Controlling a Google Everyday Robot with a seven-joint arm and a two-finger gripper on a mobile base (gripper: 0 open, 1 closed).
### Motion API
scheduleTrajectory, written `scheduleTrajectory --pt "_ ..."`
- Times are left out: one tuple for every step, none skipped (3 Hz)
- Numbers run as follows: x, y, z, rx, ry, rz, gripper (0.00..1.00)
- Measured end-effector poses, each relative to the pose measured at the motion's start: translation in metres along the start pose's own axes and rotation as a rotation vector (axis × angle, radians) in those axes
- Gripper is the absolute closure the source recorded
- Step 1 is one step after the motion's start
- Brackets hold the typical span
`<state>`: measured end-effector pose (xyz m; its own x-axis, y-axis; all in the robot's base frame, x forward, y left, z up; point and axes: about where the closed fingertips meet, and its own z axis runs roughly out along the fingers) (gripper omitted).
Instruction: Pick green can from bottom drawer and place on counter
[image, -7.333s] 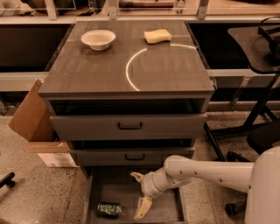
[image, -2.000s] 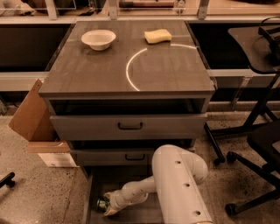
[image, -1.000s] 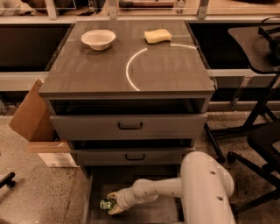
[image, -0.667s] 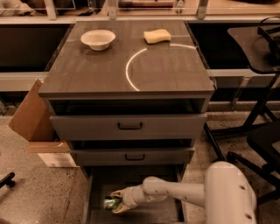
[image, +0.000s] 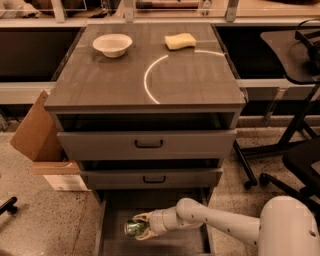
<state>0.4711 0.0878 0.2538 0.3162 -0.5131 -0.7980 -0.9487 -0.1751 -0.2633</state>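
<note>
Green can sits low in the bottom drawer, between the two fingers of the gripper, which seems to be pinching it from the side. The picking-up step is in hand. Next the arm should lift the can up past the upper drawers, then carry it to the counter.

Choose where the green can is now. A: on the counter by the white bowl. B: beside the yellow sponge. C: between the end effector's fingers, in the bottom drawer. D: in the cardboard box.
C: the end effector clasps the green can down in the open bottom drawer.
</note>
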Motion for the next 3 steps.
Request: scheduleTrajectory --pt "-0.02 -0.002 -0.019 -0.036 -0.015 -0.055 1.0" --pt "-0.078 -0.004 -0.069 -0.089 -0.039 -0.198 1.0" --pt "-0.116 -0.003 -0.106 -0.099 -0.049 -0.286 1.0"
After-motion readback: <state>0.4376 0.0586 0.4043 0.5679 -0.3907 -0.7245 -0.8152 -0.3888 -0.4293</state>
